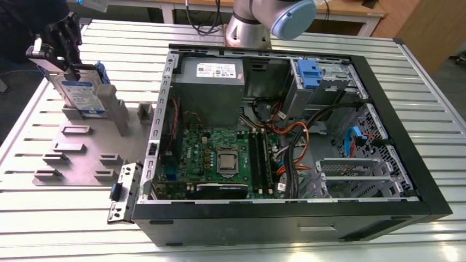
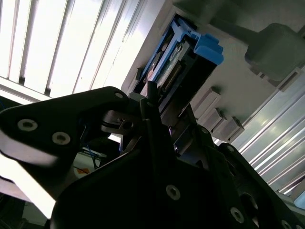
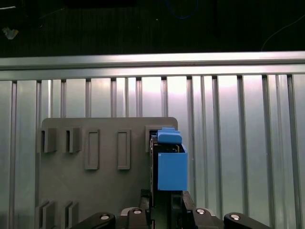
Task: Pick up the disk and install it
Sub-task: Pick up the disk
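The disk (image 1: 82, 95), a silver drive with a white-and-blue label in a blue carrier, stands on edge and slightly tilted at the back of the grey holder plate (image 1: 80, 158), toward the exterior view's left. My black gripper (image 1: 62, 57) is over its upper end, one finger on each flat side, shut on it. In the first wrist view the disk's blue carrier (image 3: 171, 167) rises from between my fingers (image 3: 188, 205) above the plate (image 3: 105, 191). The second wrist view shows the carrier's blue end (image 2: 205, 50) beyond the gripper's dark body.
An open computer case (image 1: 386, 109) lies on the slatted metal table (image 1: 73, 224), with a motherboard (image 1: 218, 158), cables and a grey power supply (image 1: 211, 73). A blue ridged latch (image 1: 309, 73) stands at its drive bay. The arm's base (image 1: 251, 27) is behind the case.
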Controlling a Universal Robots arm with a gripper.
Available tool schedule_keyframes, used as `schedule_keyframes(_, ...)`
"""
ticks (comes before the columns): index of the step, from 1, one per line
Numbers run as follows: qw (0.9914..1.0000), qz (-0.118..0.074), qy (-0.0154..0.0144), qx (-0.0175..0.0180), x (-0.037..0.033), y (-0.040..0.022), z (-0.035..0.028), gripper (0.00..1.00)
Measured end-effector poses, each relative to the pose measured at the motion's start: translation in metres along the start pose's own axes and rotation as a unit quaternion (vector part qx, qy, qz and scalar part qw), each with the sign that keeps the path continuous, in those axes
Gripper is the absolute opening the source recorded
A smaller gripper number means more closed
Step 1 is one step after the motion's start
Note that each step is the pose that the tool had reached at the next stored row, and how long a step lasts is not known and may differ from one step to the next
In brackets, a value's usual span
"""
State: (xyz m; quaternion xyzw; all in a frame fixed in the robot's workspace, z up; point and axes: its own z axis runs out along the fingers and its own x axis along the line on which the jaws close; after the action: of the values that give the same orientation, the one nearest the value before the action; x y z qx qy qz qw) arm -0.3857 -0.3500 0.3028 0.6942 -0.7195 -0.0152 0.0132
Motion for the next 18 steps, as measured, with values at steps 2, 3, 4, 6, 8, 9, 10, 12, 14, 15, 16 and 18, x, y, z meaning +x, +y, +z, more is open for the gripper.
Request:
schedule_keyframes(2, 1.00000, 0.000, 0.0001, 0.0000, 0.0000, 0.0000, -0.0006, 0.35)
schedule_keyframes(3, 1.00000, 0.000, 0.0001, -0.0001, 0.0000, 0.0000, -0.0012, 0.35)
schedule_keyframes(4, 1.00000, 0.000, 0.0001, 0.0000, 0.0000, 0.0001, -0.0019, 0.35)
schedule_keyframes(6, 1.00000, 0.000, 0.0000, 0.0000, 0.0000, 0.0002, -0.0035, 0.35)
schedule_keyframes(8, 1.00000, 0.000, 0.0000, 0.0000, 0.0000, 0.0002, -0.0058, 0.35)
schedule_keyframes(9, 1.00000, 0.000, 0.0001, 0.0000, 0.0000, 0.0003, -0.0068, 0.35)
schedule_keyframes(10, 1.00000, 0.000, 0.0000, 0.0000, 0.0000, 0.0003, -0.0071, 0.35)
schedule_keyframes(12, 1.00000, 0.000, 0.0000, 0.0001, 0.0000, 0.0003, -0.0071, 0.35)
schedule_keyframes(14, 1.00000, 0.000, 0.0000, 0.0000, 0.0000, 0.0003, -0.0077, 0.35)
schedule_keyframes(15, 1.00000, 0.000, 0.0001, 0.0000, 0.0000, 0.0003, -0.0078, 0.35)
schedule_keyframes(16, 1.00000, 0.000, 0.0000, 0.0000, 0.0000, 0.0004, -0.0079, 0.35)
schedule_keyframes(18, 1.00000, 0.000, 0.0001, -0.0001, 0.0000, 0.0004, -0.0085, 0.35)
